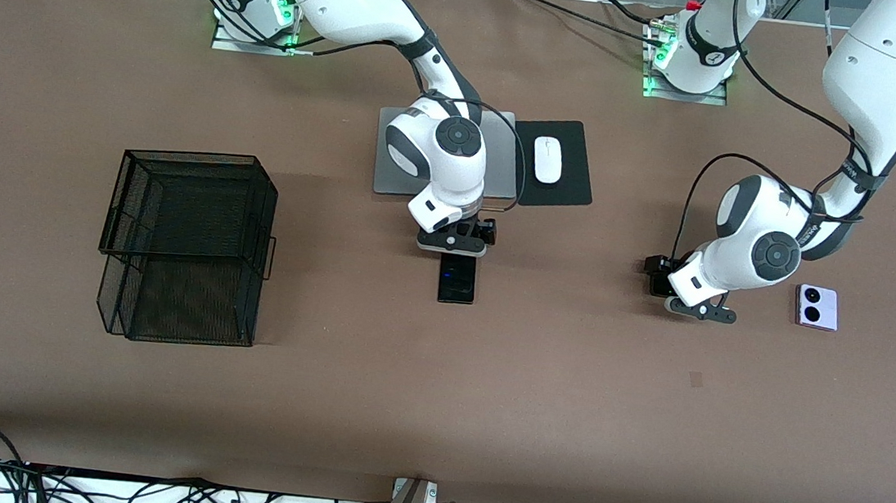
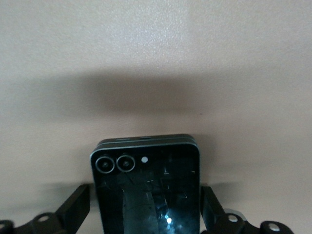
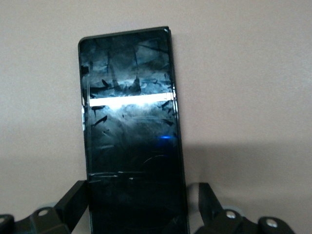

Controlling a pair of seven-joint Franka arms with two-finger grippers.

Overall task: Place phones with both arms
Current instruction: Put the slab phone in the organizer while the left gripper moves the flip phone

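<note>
While both arms sit low over the counter [image 1: 484, 386], the front view shows the right gripper [image 1: 453, 245] at the end of the long black phone [image 1: 458, 278] that lies farther from the front camera, just nearer the camera than the silver laptop [image 1: 391, 156]. The left gripper [image 1: 670, 288] is over the folded black phone [image 1: 659, 278], mostly hidden under the wrist. The lilac-white phone [image 1: 817, 307] lies flat beside it, toward the left arm's end, untouched. A black wire basket [image 1: 185, 247] stands toward the right arm's end, likely the drop target. A white mouse [image 1: 548, 159] rests on its pad next to the laptop.

Left wrist view: jaws spread wide, one finger either side of the folded phone [image 2: 146, 190], a gap on the left side only, nothing gripped. The phone lies flat on the counter.

Right wrist view: same picture, jaws spread and straddling the long phone [image 3: 130, 136], a small gap at the right edge only, no hold.

Handling, as a judgement: all three are rigid, light and glossy, so slippery on the faces, with glass that can crack. Pinch across the narrow side edges, not the faces. Lying flat, the edges are thin, so the fingertips need to go right down to the counter. The long slab could pivot if pinched this near its end.
</note>
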